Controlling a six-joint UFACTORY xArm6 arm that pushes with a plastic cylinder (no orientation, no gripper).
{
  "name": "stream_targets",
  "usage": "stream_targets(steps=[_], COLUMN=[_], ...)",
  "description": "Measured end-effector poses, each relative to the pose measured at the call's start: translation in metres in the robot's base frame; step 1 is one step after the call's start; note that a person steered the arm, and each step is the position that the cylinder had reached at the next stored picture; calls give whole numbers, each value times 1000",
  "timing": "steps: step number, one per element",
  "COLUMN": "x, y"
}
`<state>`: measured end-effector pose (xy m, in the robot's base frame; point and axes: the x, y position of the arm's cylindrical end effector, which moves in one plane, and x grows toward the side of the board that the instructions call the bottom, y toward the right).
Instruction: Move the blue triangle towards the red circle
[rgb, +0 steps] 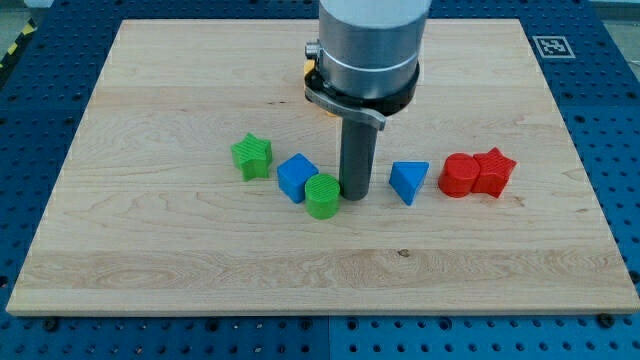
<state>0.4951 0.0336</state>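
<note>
A pale wooden desk (150, 250) lay over a blue perforated base, with a small printed marker at the board's top right corner. The arm carried no grasping tool with parts to stand apart or together, only a straight dark rod, so there was nothing clamped on anything. My tip (355, 194) rested on the board near the middle, just beside the green cylinder (323, 196) on its left and close to the blue cube (297, 177) beyond that. A green star (252, 156) sat further toward the view's left, and something orange showed partly behind the arm's body, its shape impossible to tell.

The blue triangle (409, 182) lay just to the right of my tip, apart from it, and the red circle (459, 176) stood near on the triangle's right, touching a red star (494, 172).

The line from tip through triangle to circle looked nearly straight, so a rightward push seemed the likely move. The risk, as I judged it, was an off-centre contact on the triangle's slanted face, which could spin it aside, or too long a push, which would ram the circle and star.
</note>
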Motion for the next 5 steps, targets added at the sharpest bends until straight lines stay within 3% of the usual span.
stream_targets(steps=[3, 4, 5], x=[4, 4, 11], y=[36, 35, -2])
